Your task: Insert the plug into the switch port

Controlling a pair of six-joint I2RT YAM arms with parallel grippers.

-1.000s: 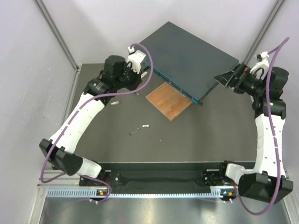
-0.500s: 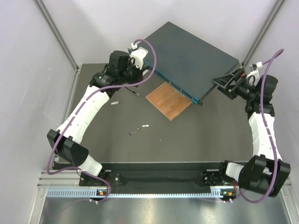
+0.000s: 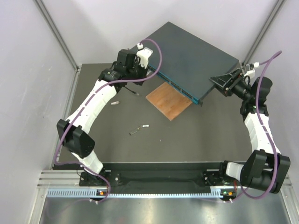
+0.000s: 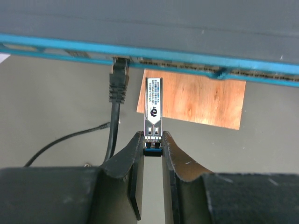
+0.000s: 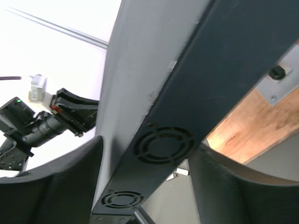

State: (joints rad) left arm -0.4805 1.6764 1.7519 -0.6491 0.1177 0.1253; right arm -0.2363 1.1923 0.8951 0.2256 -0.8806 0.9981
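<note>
Silver transceiver module (image 4: 153, 108), clamped by its rear end in left gripper (image 4: 153, 138), tip just short of teal face of network switch (image 4: 149, 21). Plug (image 4: 117, 83) just left, head at a switch port (image 4: 120, 59); grey bench (image 4: 56, 107) shows between them. Right gripper (image 5: 145, 147) straddles switch's vented end; grip unclear.

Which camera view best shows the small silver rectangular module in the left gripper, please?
The left wrist view: the silver rectangular module sits mid-frame, label visible, pinched in the left gripper below the teal switch face. The other two views show nothing recognisable of it.
</note>
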